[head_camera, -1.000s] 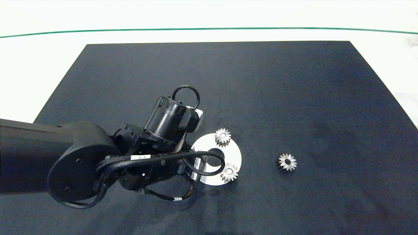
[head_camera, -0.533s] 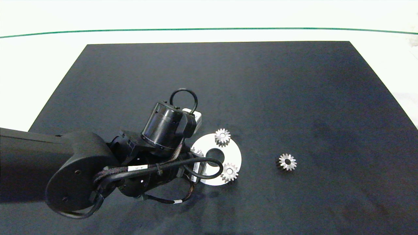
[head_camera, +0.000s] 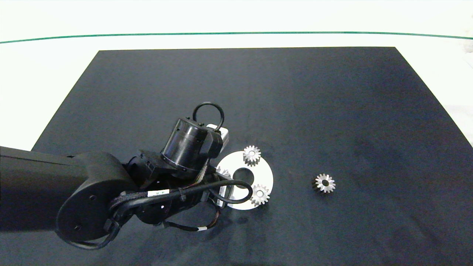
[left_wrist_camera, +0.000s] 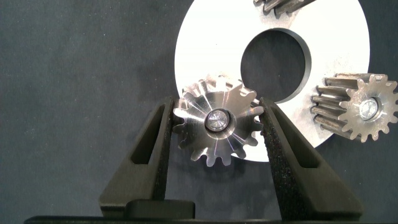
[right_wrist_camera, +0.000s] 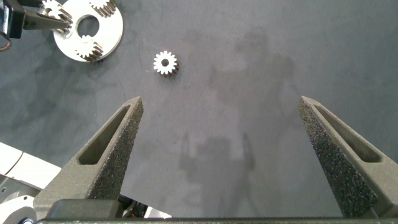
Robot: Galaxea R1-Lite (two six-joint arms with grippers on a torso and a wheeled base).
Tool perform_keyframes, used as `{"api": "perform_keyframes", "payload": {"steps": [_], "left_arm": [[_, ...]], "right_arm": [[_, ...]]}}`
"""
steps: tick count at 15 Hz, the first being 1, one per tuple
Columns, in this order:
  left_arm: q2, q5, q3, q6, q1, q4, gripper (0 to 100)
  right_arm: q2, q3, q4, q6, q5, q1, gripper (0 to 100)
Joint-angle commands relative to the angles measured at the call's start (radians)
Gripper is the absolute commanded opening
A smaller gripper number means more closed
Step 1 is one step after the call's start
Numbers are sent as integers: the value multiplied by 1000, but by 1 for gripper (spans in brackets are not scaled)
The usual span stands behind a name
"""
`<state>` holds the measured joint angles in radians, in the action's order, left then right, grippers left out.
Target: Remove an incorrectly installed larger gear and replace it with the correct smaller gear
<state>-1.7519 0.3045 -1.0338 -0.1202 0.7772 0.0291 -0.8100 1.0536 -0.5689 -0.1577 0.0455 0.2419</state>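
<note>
Dark mat (head_camera: 295, 92) lies wide open beyond the silver disc (head_camera: 266, 176). Left gripper (left_wrist_camera: 217, 124) clamps the larger gear (left_wrist_camera: 216, 121) at the disc's near-left rim; smaller gear (head_camera: 325, 183) sits apart, right of the disc. Right gripper (right_wrist_camera: 221, 134) hangs spread wide.

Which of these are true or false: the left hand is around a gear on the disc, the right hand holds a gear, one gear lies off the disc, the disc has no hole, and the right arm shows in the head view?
1. The left hand has its fingers on either side of a gear on the disc. True.
2. The right hand holds a gear. False: it is open and empty, high above the mat.
3. One gear lies off the disc. True: the loose gear sits alone on the mat.
4. The disc has no hole. False: it has a round hole at its centre.
5. The right arm shows in the head view. False: only the left arm does.
</note>
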Motion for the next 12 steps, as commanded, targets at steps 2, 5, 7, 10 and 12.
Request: {"api": "perform_keyframes", "payload": {"steps": [2,5,7,10,12], "left_arm": [[-38,1,-2,1,0,-3,28],[-44,1,-3,1,2,-3,24],[-43,1,-8,1,2,-3,20],[-38,1,-9,1,0,-3,14],[-35,1,-8,1,0,-6,9]], "right_arm": [[0,0,-3,0,0,0,100],[0,0,-3,0,-1,0,100],[0,0,-3,0,0,0,100],[0,0,-3,0,0,0,100],[0,0,-3,0,0,0,100]]}}
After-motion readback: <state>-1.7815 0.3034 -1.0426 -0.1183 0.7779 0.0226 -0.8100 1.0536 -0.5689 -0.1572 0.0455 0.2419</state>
